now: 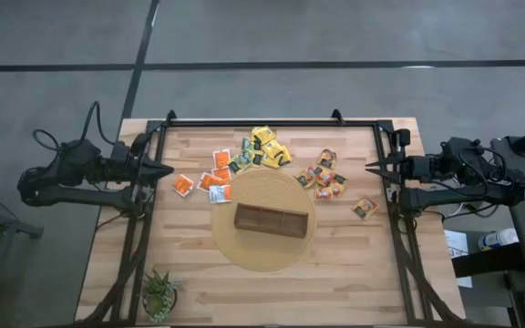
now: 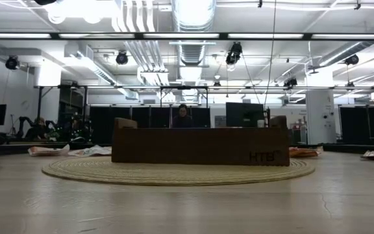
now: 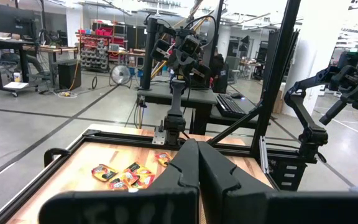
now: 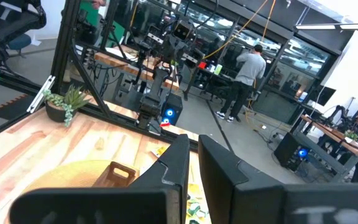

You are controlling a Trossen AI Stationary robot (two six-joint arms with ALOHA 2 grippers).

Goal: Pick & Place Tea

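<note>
From above, I see the tea sachets (image 1: 262, 164) scattered flat on the table (image 1: 354, 273) in a loose band running left to right behind the brown box (image 1: 272, 220), square and pointing every way. The left gripper (image 1: 167, 169) and the right gripper (image 1: 372, 167) wait closed and empty at opposite edges.

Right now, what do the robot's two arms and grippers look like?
Both arms are dark, near black, built of jointed segments with loose black cables looping along them. The left gripper and the right gripper each taper to two slim pointed fingers. In the wrist views the fingers are matte black, wedge-shaped plastic blades on a broad black base. Faint white markings are visible.
</note>
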